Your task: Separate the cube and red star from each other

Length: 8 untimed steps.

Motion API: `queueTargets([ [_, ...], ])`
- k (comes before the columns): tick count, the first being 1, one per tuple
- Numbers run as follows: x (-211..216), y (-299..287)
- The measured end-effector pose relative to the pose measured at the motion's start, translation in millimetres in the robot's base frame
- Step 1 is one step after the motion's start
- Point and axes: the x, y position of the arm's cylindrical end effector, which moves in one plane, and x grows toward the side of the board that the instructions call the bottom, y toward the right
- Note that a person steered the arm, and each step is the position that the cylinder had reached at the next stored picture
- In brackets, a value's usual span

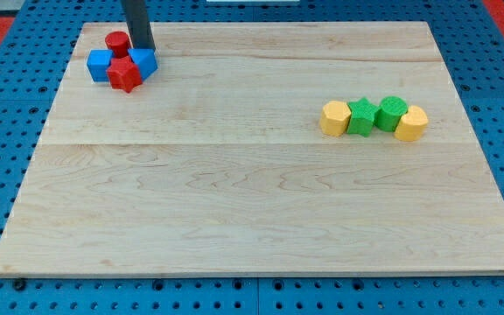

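Rod down, my tip (pixel 143 49) right behind the blue triangular block, carrying nothing — you see it at the board's top-left corner.
You have little room there: the red star (pixel 124 74) touches the cube, with a red cylinder (pixel 116 42) and that triangular block (pixel 101 65) packed close — the wooden board (pixel 234 201) lies open below and rightward, yellow and green blocks (pixel 373 117) well apart.

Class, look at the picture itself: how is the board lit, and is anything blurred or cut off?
Camera view: the wooden board is evenly lit, with only faint shadows beside the red star and the yellow blocks; everything looks sharp; the rod is cut off by the view's top, my tip behind the blue triangular block.
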Motion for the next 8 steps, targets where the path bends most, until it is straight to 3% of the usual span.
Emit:
queueTargets([
  [2,53,0],
  [3,54,17],
  [5,80,120],
  [7,249,121],
  [8,301,66],
])
